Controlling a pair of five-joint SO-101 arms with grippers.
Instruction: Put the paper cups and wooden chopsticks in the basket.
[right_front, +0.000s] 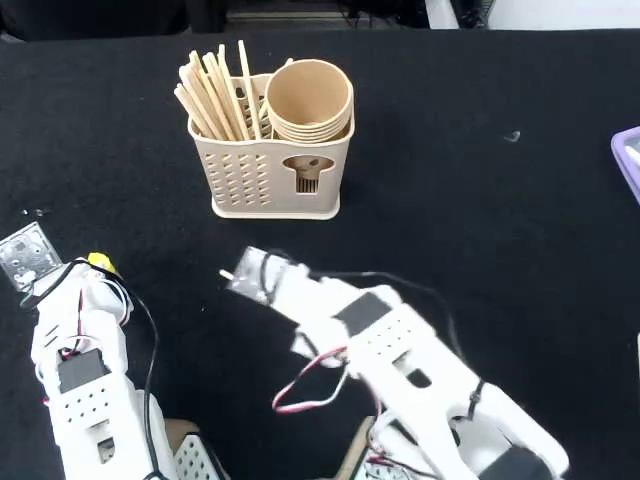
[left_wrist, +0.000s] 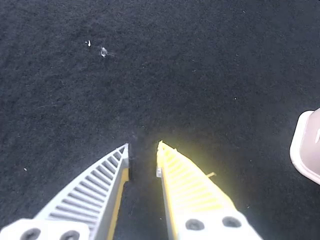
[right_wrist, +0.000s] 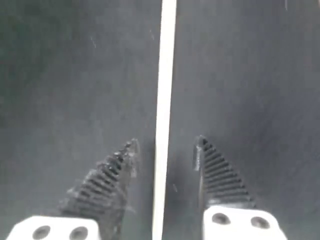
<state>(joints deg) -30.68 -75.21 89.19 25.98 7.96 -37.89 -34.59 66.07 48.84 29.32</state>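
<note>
Chopsticks (right_front: 215, 95) left, paper cups (right_front: 308, 100) right, both in the basket (right_front: 270, 175) — basket on the table's (right_front: 480, 200) far half.

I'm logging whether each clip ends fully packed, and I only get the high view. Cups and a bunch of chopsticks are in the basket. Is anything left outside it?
Observer: Yes. In the right wrist view, one chopstick runs between the right gripper's open fingers and touches neither.
Operator: Is the left gripper carrying anything?
Observer: No. In its wrist view the left gripper is slightly open, with just black table in the gap.
</note>
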